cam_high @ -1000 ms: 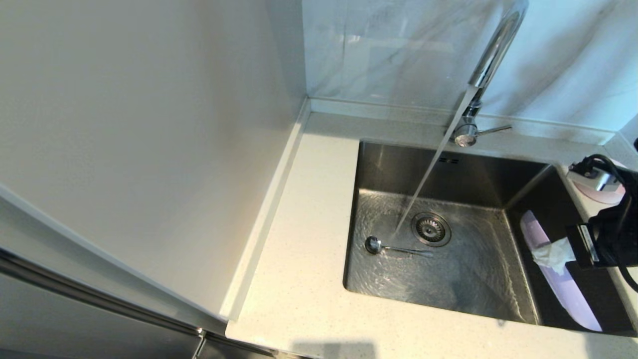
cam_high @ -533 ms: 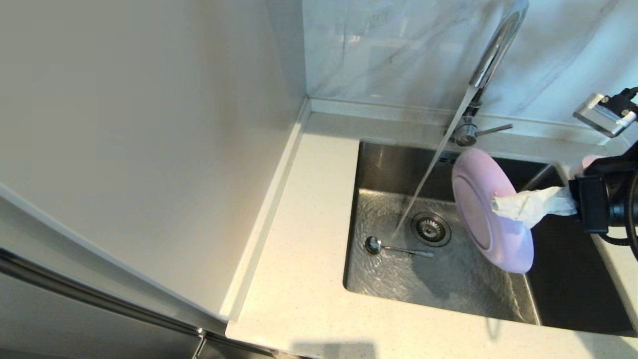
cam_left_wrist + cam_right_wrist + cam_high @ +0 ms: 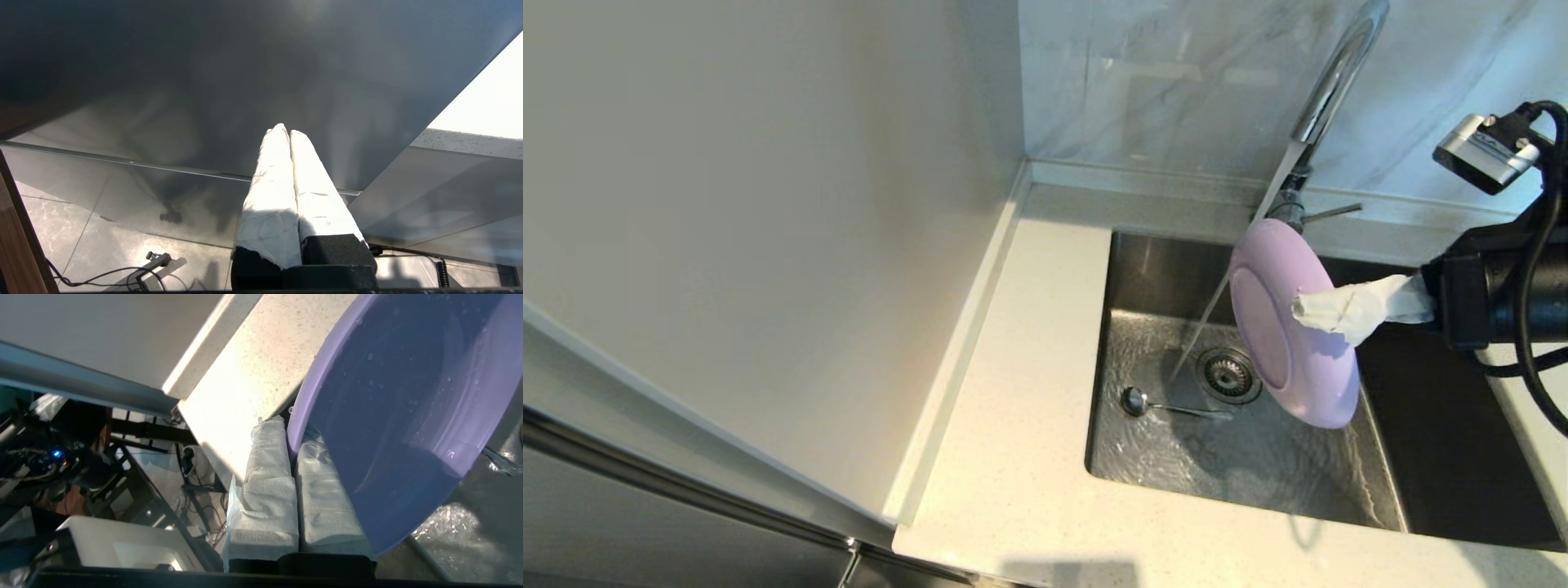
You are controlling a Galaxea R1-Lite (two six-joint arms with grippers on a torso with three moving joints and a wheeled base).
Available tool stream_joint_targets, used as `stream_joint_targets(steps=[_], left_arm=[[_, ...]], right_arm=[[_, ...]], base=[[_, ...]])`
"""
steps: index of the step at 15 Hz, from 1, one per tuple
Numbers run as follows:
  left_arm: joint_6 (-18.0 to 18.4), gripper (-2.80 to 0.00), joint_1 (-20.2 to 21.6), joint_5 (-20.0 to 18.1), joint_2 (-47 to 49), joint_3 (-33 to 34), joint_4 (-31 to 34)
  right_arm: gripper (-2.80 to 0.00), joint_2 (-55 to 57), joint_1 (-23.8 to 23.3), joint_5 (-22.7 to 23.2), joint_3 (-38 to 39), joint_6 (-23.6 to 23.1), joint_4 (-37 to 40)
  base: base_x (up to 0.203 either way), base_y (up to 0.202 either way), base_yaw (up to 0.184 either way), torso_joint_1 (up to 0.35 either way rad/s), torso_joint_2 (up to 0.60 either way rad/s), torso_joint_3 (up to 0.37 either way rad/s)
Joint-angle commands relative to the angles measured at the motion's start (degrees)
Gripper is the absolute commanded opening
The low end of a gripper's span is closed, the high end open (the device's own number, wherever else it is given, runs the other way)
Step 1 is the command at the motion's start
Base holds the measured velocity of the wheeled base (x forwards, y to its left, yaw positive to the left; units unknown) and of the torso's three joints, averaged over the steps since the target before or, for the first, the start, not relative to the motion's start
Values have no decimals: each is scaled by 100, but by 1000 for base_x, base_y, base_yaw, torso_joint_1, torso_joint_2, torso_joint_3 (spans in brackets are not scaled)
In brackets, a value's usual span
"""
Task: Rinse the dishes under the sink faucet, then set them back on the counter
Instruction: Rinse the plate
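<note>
The lilac plate (image 3: 1294, 327) hangs on edge over the sink (image 3: 1307, 482), its underside turned toward the robot's left, its top rim just beside the water stream (image 3: 1225, 286) that falls from the faucet (image 3: 1327, 82). The right pincer (image 3: 1319, 314) pinches the plate's rim between its two white-wrapped fingers (image 3: 261, 498), one on each face, reaching in from the robot's right. Droplets cling to the inner face in the right wrist view, and that face points away from the stream.

To rinse well, I judge the plate should slide a little further toward the robot's left so the stream strikes a face rather than skimming the rim, then turn at the wrist so the inner face takes water too. The hold is on a thin, wet edge with soft wrapping, so the turning should be slow and the plate kept low over the basin; a slip would drop it onto steel. Keeping the plate tilted lets water run off into the basin and away from the pincer.

The spoon (image 3: 1168, 404) lies on the sink floor near the drain strainer (image 3: 1227, 376), under running water. The cream surface (image 3: 1021, 408) borders the sink on the near and left sides. The left pincer (image 3: 288, 136) is parked away from the sink, its fingers pressed together with nothing between them.
</note>
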State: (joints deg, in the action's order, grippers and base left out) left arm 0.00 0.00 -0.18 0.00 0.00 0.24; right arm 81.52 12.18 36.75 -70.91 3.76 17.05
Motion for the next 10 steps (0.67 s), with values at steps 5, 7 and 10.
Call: stream_joint_targets(steps=[5, 7, 10], left_arm=[[0, -280, 0, -2, 0, 0, 2], [0, -280, 0, 1, 0, 0, 2], [0, -280, 0, -1, 0, 0, 2]], right_arm=[[-280, 712, 15, -410, -609, 101, -36], [-280, 895, 19, -641, -808, 317, -36], [-280, 1123, -24, -764, -1049, 366, -36]], base=[[0, 0, 0, 0, 0, 0], [0, 0, 0, 0, 0, 0], [0, 0, 0, 0, 0, 0]])
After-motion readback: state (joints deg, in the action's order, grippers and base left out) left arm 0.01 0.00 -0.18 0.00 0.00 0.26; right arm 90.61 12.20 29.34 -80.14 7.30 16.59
